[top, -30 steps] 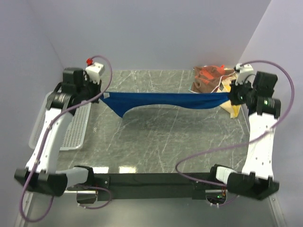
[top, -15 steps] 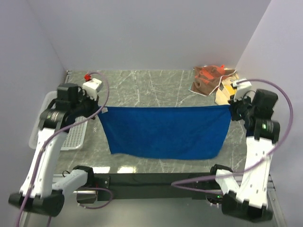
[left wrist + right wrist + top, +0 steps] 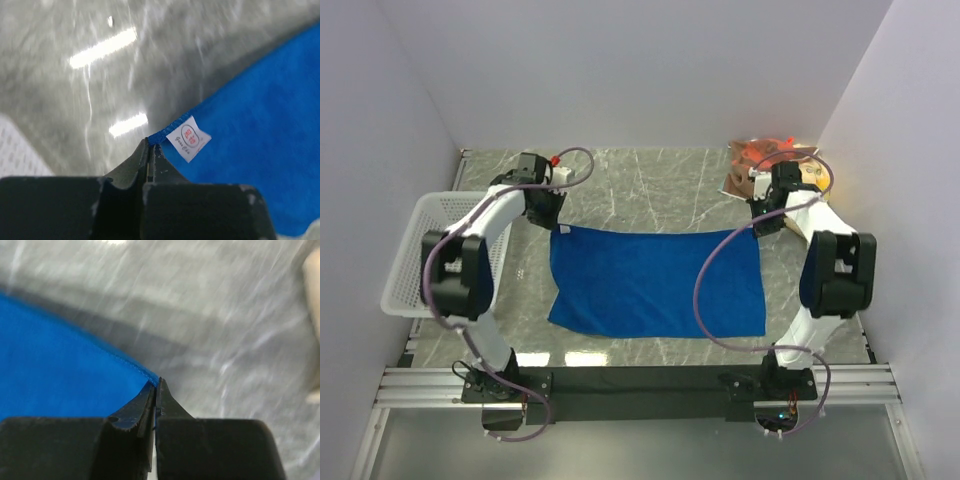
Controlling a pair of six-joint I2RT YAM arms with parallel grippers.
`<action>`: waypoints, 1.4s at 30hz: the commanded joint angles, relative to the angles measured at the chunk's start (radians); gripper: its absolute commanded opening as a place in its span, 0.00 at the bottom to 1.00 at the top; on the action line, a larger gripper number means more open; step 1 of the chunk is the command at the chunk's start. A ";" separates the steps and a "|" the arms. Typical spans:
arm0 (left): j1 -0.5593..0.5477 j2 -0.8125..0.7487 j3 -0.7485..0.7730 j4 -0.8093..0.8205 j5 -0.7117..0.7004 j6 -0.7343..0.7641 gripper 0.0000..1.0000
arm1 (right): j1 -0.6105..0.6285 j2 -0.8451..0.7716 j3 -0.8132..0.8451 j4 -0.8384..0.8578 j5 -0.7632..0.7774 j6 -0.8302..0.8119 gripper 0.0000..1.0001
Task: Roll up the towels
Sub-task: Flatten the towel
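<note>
Lowered since earlier, blue towel (image 3: 655, 285) is laid flat mid-table, far corners clamped by left gripper (image 3: 548, 215) and right gripper (image 3: 760, 222). Bare table (image 3: 650, 190) is left along its edges. Counted: one plain towel (image 3: 752, 165), one basket (image 3: 405, 270).

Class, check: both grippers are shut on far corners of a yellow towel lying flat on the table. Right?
No: the towel is blue, not yellow, as the top view shows. The left gripper and right gripper are shut on its far corners.
</note>
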 commanded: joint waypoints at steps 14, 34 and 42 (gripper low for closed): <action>0.028 0.352 0.339 0.024 0.001 -0.051 0.39 | -0.015 0.300 0.313 0.073 0.100 0.081 0.49; 0.031 -0.259 -0.254 -0.338 0.169 0.330 0.28 | -0.018 -0.230 -0.204 -0.394 -0.028 -0.297 0.31; -0.141 -0.250 -0.394 -0.228 0.055 0.269 0.21 | 0.058 -0.209 -0.374 -0.234 0.040 -0.235 0.21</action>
